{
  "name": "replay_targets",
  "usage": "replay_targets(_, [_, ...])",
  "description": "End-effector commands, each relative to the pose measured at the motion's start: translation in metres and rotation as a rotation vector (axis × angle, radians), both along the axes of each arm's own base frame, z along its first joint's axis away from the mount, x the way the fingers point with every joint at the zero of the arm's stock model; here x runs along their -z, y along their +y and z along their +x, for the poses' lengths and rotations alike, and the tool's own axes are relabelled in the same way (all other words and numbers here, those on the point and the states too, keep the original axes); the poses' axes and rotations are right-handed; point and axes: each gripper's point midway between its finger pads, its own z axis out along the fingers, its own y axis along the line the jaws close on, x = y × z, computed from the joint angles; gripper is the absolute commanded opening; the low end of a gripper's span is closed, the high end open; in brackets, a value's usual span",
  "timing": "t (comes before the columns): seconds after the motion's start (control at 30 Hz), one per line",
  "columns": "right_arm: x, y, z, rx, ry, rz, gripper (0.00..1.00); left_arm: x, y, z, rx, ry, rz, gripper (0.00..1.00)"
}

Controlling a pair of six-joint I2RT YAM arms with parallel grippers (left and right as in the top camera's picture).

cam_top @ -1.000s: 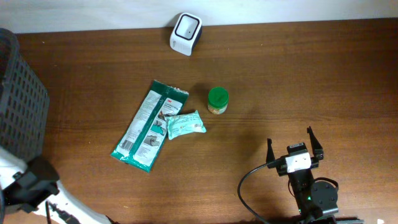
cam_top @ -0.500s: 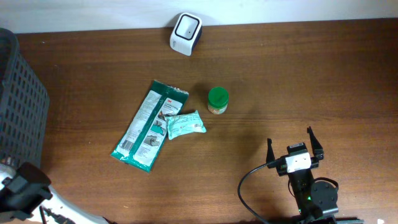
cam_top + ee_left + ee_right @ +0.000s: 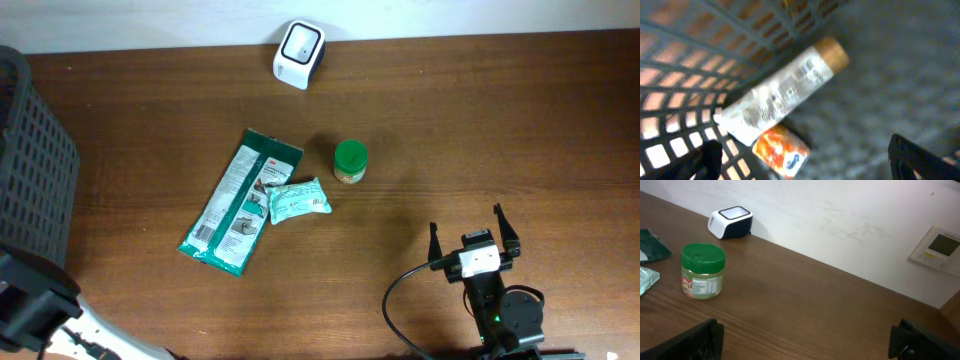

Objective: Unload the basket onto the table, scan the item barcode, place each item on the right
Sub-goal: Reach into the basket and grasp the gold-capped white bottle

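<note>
The left wrist view looks into the dark mesh basket [image 3: 700, 55]. A white tube with a gold cap [image 3: 785, 90] lies on its floor, and an orange and white packet [image 3: 782, 150] lies just below the tube. My left gripper [image 3: 805, 160] is open, its fingers wide apart on either side of the packet and touching nothing. The white barcode scanner [image 3: 299, 52] stands at the table's far edge. My right gripper [image 3: 475, 232] rests open over bare wood near the front right, with nothing between its fingers [image 3: 702, 340].
On the table lie a long green pouch [image 3: 240, 200], a small teal packet [image 3: 298, 200] and a green-lidded jar [image 3: 350, 160]. The basket [image 3: 35, 150] fills the left edge. The left arm [image 3: 30, 305] shows at the bottom left corner. A black cable [image 3: 395, 300] loops beside the right arm.
The left arm has shifted slightly down and left at the overhead corner. The right arm and the table items have not moved.
</note>
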Motion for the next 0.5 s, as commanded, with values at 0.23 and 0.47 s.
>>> replay_targets(0.23, [0.004, 0.002, 0.0, -0.008, 0.01, -0.005, 0.99, 0.085, 0.012, 0.013, 0.38, 0.162, 0.056, 0.75])
replay_targets(0.47, [0.004, 0.002, 0.0, -0.008, 0.01, -0.005, 0.99, 0.127, 0.02, 0.009, 0.563, 0.267, 0.086, 0.73])
